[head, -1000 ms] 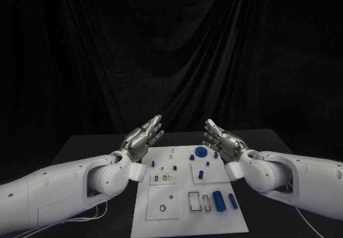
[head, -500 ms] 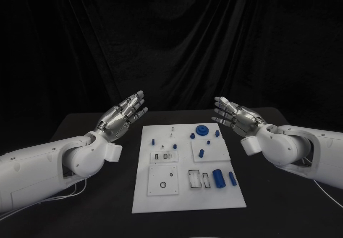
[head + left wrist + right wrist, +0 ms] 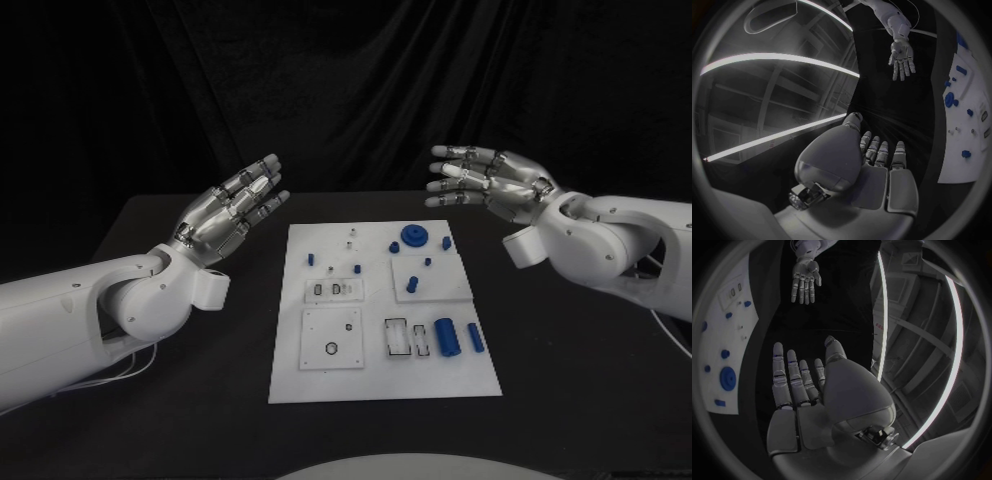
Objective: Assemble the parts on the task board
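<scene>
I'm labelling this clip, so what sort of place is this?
Probably a robotics lab or test studio: a black table before a black curtain, a white task board carrying small blue parts, and curved ceiling light strips.

The task board (image 3: 378, 375) lies at the centre of the desk (image 3: 173, 330), its long side running from 6 to 12 o'clock. On it, a round part (image 3: 413, 236) sits toward 12 o'clock, with small pegs (image 3: 312, 258) spread to its left and right. Two cylinders (image 3: 447, 336) lie side by side at about 4 o'clock, just right of a pair of slotted recesses (image 3: 405, 339). A ring (image 3: 330, 348), as far as the head view lets one tell, rests at 7 o'clock. The left hand (image 3: 228, 213) hangs above the desk at 10 o'clock, off the board's edge; the right hand (image 3: 490, 182) hangs at 1 o'clock, behind the board's far corner. Both are well apart from the parts.
</scene>
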You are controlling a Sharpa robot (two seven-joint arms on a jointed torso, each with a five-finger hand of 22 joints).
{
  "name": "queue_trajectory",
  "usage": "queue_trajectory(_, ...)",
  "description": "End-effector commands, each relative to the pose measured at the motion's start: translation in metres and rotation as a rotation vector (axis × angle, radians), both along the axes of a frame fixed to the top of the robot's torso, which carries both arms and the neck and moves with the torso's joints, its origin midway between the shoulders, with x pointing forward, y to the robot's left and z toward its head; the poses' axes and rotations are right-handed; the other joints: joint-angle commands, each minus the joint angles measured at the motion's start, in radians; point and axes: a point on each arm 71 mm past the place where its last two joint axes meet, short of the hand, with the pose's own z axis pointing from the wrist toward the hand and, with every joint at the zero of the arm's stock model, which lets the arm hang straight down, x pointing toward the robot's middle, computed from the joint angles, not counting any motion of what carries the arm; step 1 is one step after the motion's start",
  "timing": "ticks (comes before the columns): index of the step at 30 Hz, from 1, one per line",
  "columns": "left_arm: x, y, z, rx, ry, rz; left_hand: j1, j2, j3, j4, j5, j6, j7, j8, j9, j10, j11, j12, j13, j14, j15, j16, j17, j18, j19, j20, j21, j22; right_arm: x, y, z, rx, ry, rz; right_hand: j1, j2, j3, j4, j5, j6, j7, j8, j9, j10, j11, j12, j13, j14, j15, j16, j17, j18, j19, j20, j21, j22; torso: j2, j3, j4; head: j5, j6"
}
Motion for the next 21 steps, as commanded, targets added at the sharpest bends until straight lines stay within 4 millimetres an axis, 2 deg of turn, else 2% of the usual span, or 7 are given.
queue_trajectory(1,-0.001,-0.001,0.015,-0.048,-0.088,0.007,0.0,-0.004,0.008,0.0,0.007,0.004,0.0,0.005,0.002,-0.001,0.007,0.007,0.001,0.0,0.008,0.005,0.001,0.01,-0.001,0.007,0.005,0.001,0.004,-0.001,0.011,-0.297,-0.105,0.03,0.049,0.005,0.022,-0.045,0.044,0.036,0.016,0.012,0.002,0.024,0.006,0.009,-0.001,0.083,-0.013,0.022,0.009,0.006,0.077,-0.016,0.031,0.01,0.023,-0.0077,0.0067,-0.001,-0.006)
queue_trajectory(8,-0.004,0.001,0.025,-0.052,-0.102,0.004,-0.005,-0.006,0.017,-0.006,0.01,0.011,0.008,0.007,0.003,0.002,0.011,0.012,0.002,0.006,0.014,0.008,0.004,0.011,0.002,0.013,0.006,0.002,0.012,0.01,0.03,-0.767,-0.325,0.039,0.099,-0.026,0.077,-0.114,0.02,0.134,0.024,0.023,0.007,0.158,-0.022,0.022,-0.001,0.391,-0.108,0.142,0.045,0.002,0.294,-0.117,0.226,0.121,0.056,-0.0159,0.0228,-0.009,0.007)
queue_trajectory(9,-0.005,0.001,0.026,-0.053,-0.103,0.003,-0.005,-0.006,0.017,-0.006,0.01,0.011,0.008,0.007,0.003,0.002,0.011,0.012,0.002,0.006,0.014,0.008,0.004,0.011,0.002,0.013,0.006,0.002,0.013,0.011,0.031,-0.815,-0.351,0.035,0.099,-0.029,0.078,-0.115,-0.013,0.142,0.021,0.023,0.008,0.174,-0.03,0.021,-0.001,0.442,-0.123,0.177,0.06,0.0,0.324,-0.125,0.261,0.141,0.065,-0.019,0.0293,-0.014,0.015)
queue_trajectory(10,-0.005,0.001,0.027,-0.054,-0.103,0.001,-0.006,-0.006,0.018,-0.008,0.011,0.011,0.01,0.006,0.003,0.002,0.012,0.013,0.002,0.007,0.016,0.009,0.005,0.01,0.002,0.014,0.007,0.002,0.014,0.013,0.032,-0.892,-0.394,0.028,0.085,-0.037,0.087,-0.105,-0.109,0.152,0.023,0.019,0.008,0.206,-0.042,0.015,-0.001,0.522,-0.149,0.257,0.098,-0.001,0.378,-0.145,0.333,0.185,0.069,-0.0208,0.0326,-0.014,0.014)
queue_trajectory(12,-0.005,0.0,0.028,-0.056,-0.105,-0.003,-0.009,-0.008,0.022,-0.011,0.011,0.017,0.016,0.008,0.003,0.003,0.014,0.014,0.002,0.011,0.02,0.011,0.006,0.01,0.004,0.018,0.007,0.003,0.016,0.017,0.034,-1.02,-0.473,0.013,0.065,-0.059,0.112,-0.082,-0.115,0.166,0.025,0.01,0.01,0.234,-0.052,0.0,-0.001,0.542,-0.162,0.357,0.153,0.001,0.398,-0.163,0.414,0.246,0.075,-0.0247,0.0384,-0.019,0.015)
queue_trajectory(17,-0.005,-0.001,0.029,-0.057,-0.104,-0.01,-0.011,-0.01,0.024,-0.014,0.01,0.02,0.019,0.009,0.004,0.004,0.015,0.016,0.002,0.013,0.022,0.012,0.008,0.01,0.004,0.02,0.008,0.003,0.018,0.031,0.039,-1.297,-0.697,-0.005,0.034,-0.125,0.204,-0.025,-0.096,0.207,0.017,-0.002,0.03,0.276,-0.064,-0.017,0.008,0.548,-0.178,0.558,0.268,-0.041,0.464,-0.175,0.751,0.652,0.085,-0.0328,0.0463,-0.029,0.017)
queue_trajectory(21,-0.005,-0.001,0.029,-0.055,-0.1,-0.013,-0.012,-0.008,0.028,-0.015,0.012,0.019,0.02,0.008,0.003,0.004,0.016,0.015,0.002,0.015,0.024,0.013,0.008,0.01,0.005,0.022,0.008,0.003,0.016,0.04,0.038,-1.4,-0.793,0.008,0.016,-0.16,0.251,0.001,-0.057,0.224,-0.028,0.004,0.056,0.306,-0.088,-0.011,0.023,0.646,-0.197,0.708,0.486,-0.077,0.549,-0.189,0.927,0.905,0.094,-0.0374,0.0481,-0.03,0.021)
